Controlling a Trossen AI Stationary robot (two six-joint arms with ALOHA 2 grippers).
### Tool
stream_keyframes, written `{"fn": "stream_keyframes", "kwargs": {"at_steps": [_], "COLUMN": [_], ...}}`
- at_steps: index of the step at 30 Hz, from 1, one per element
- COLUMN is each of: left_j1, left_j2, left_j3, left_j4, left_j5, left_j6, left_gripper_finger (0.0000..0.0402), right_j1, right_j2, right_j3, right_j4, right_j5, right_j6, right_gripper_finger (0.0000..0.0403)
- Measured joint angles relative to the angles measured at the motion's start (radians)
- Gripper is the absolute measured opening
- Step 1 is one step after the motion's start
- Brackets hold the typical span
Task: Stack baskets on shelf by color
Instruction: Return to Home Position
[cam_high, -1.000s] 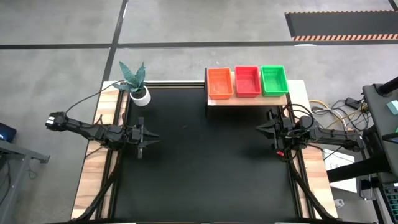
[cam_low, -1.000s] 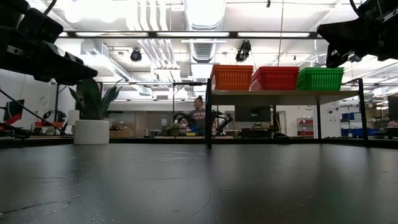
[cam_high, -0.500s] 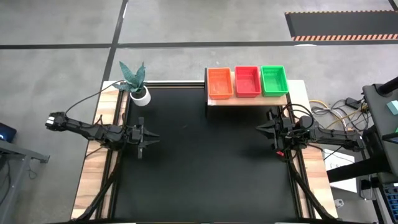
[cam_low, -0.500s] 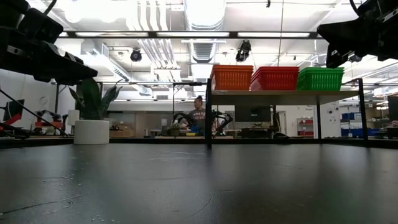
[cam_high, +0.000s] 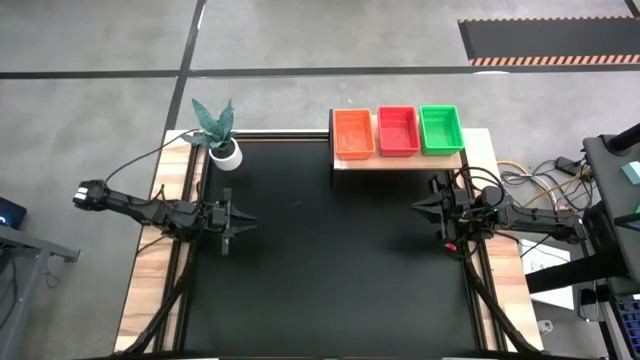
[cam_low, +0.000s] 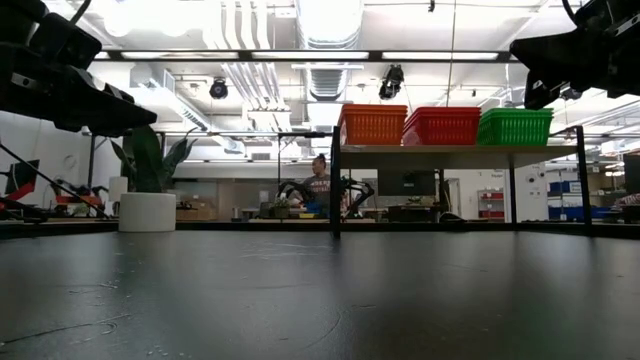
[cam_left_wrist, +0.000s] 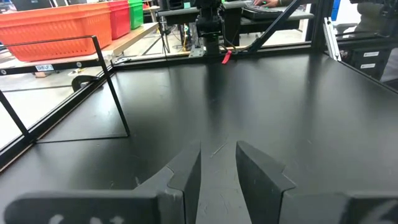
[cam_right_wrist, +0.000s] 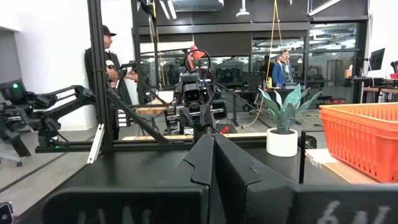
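Observation:
An orange basket (cam_high: 353, 133), a red-pink basket (cam_high: 398, 131) and a green basket (cam_high: 441, 129) stand side by side on the light wooden shelf (cam_high: 400, 160) at the table's far right. In the low view they show as an orange basket (cam_low: 372, 125), a red one (cam_low: 442, 126) and a green one (cam_low: 515, 126). My left gripper (cam_high: 248, 219) waits at the table's left edge, open and holding nothing; its fingers (cam_left_wrist: 218, 168) show a gap. My right gripper (cam_high: 418, 207) waits at the right edge below the shelf, shut and empty (cam_right_wrist: 213, 155).
A white pot with a green plant (cam_high: 224, 148) stands at the table's far left corner. The black tabletop (cam_high: 330, 260) stretches between the two arms. People show in the room beyond the table, one in the low view (cam_low: 319, 180).

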Motion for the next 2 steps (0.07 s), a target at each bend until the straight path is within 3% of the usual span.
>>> {"fn": "stream_keyframes", "kwargs": {"at_steps": [2], "left_j1": [0.0], "left_j2": [0.0], "left_j3": [0.0], "left_j4": [0.0], "left_j5": [0.0], "left_j6": [0.0], "left_gripper_finger": [0.0086], "right_j1": [0.0], "right_j2": [0.0], "right_j3": [0.0], "right_j4": [0.0], "right_j5": [0.0], "right_j6": [0.0], "right_gripper_finger": [0.0009]}}
